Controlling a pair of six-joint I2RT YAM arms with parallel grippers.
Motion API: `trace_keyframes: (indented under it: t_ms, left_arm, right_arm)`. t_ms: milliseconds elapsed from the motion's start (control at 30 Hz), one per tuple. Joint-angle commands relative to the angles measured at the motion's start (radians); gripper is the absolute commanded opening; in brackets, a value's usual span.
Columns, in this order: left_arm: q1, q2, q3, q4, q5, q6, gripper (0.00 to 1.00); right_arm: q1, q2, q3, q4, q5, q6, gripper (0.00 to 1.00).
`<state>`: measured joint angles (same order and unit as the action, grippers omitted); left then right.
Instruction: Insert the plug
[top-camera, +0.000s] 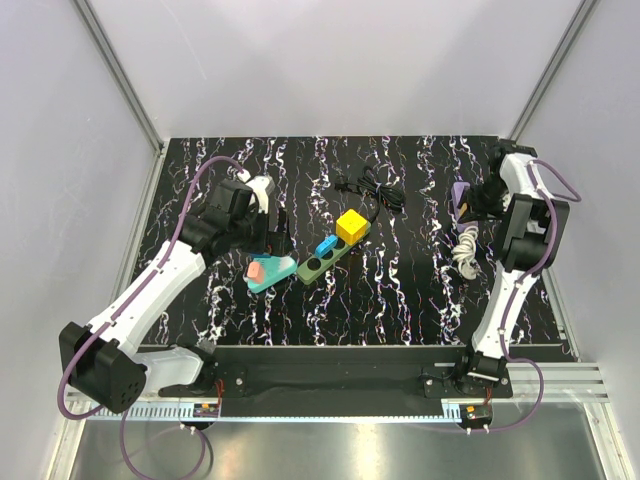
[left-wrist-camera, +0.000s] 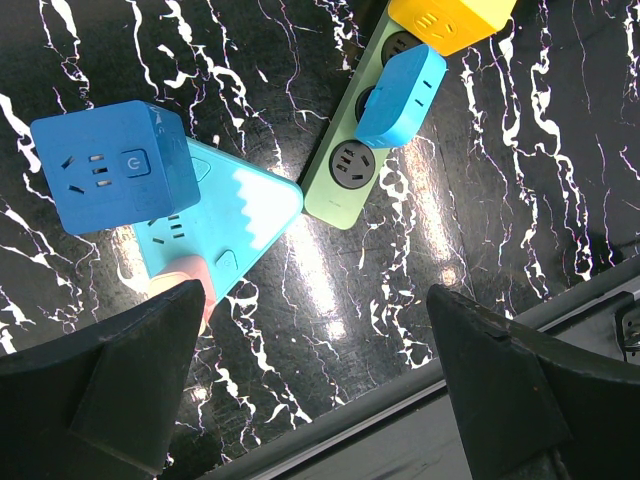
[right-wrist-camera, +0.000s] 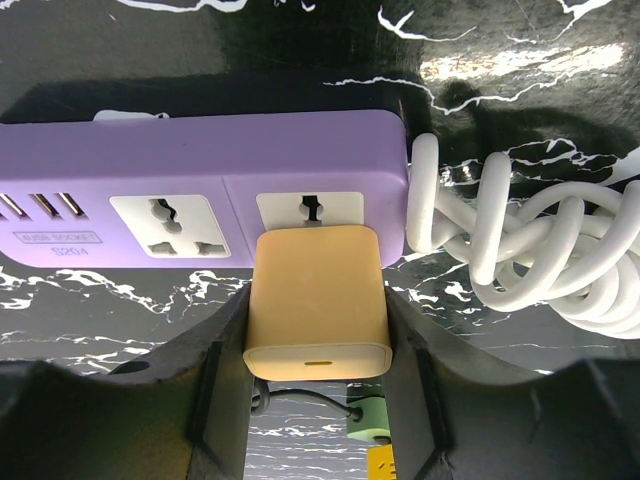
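Right wrist view: the right pincer (right-wrist-camera: 318, 335) is half shut on the yellow plug (right-wrist-camera: 318, 290). The plug touches a socket on the purple power strip (right-wrist-camera: 200, 170). I think it needs a straight push in next. The left pincer (left-wrist-camera: 318, 330) hangs wide open, empty.

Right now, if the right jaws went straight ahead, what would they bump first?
The purple power strip: the orange charger they grip seems pressed at its socket, though depth is unclear.

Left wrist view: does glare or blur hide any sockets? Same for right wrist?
Left wrist: glare streaks the table beside the green strip, sockets readable; near claw fingers dark. Right wrist: glare patch top right, purple strip and adapter sharp.
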<state>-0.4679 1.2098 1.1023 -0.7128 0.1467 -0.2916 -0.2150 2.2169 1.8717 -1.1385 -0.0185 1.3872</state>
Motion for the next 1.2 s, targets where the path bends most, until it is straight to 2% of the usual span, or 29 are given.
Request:
trace_keyframes:
  t_ms: [0, 33, 333, 367, 467, 500, 567, 733, 900, 967, 1000, 1033, 1067, 1133, 1167]
  left_arm:
    - [-0.003, -0.021, -0.007, 0.035, 0.011, 0.012, 0.99]
    - [-0.003, -0.018, -0.007, 0.035, 0.013, 0.012, 0.99]
    - [-0.003, -0.018, -0.007, 0.036, 0.008, 0.014, 0.99]
    - [-0.003, -0.015, -0.007, 0.035, 0.007, 0.014, 0.99]
    - [-0.003, -0.013, -0.009, 0.035, 0.005, 0.014, 0.99]
    - [-0.003, -0.013, -0.009, 0.033, 0.005, 0.014, 0.99]
    - [-0.003, -0.012, -0.009, 0.033, 0.002, 0.016, 0.99]
    - [-0.003, -0.013, -0.009, 0.035, -0.001, 0.016, 0.99]
    - [-0.003, -0.007, -0.009, 0.036, -0.001, 0.016, 0.99]
    - [-0.005, -0.004, -0.009, 0.036, 0.001, 0.012, 0.99]
    - [-0.005, -0.001, -0.009, 0.035, 0.004, 0.012, 0.99]
    - [-0.005, 0.002, -0.009, 0.036, 0.004, 0.012, 0.99]
    - [-0.006, 0.007, -0.009, 0.035, 0.004, 0.012, 0.99]
    - [-0.008, 0.008, -0.009, 0.035, 0.002, 0.012, 0.99]
    - [-0.008, 0.010, -0.010, 0.035, -0.001, 0.014, 0.99]
  right_arm:
    - [0.009, 0.072, 0.032, -0.063, 0.039, -0.034, 0.11]
    - [0.008, 0.070, 0.046, -0.063, 0.034, -0.042, 0.26]
    - [0.008, 0.026, 0.176, -0.076, 0.022, -0.097, 0.64]
    - [0.008, 0.024, 0.200, -0.081, 0.022, -0.103, 0.71]
    - [0.008, 0.026, 0.257, -0.101, -0.011, -0.129, 0.81]
    - [0.008, 0.026, 0.271, -0.105, -0.012, -0.137, 0.90]
    - [0.008, 0.024, 0.314, -0.133, -0.015, -0.154, 0.99]
    - [0.008, -0.003, 0.368, -0.156, -0.064, -0.221, 1.00]
    - [0.009, -0.086, 0.345, -0.141, -0.086, -0.328, 1.00]
    - [0.009, -0.112, 0.311, -0.112, -0.045, -0.364, 0.87]
    - [0.009, -0.134, 0.296, -0.098, -0.034, -0.397, 0.77]
    - [0.009, -0.144, 0.259, -0.058, -0.022, -0.415, 0.64]
    - [0.008, -0.161, 0.239, -0.035, -0.020, -0.433, 0.38]
    - [0.009, -0.171, 0.178, 0.032, -0.037, -0.497, 0.16]
    - [0.008, -0.172, 0.166, 0.040, -0.041, -0.513, 0.00]
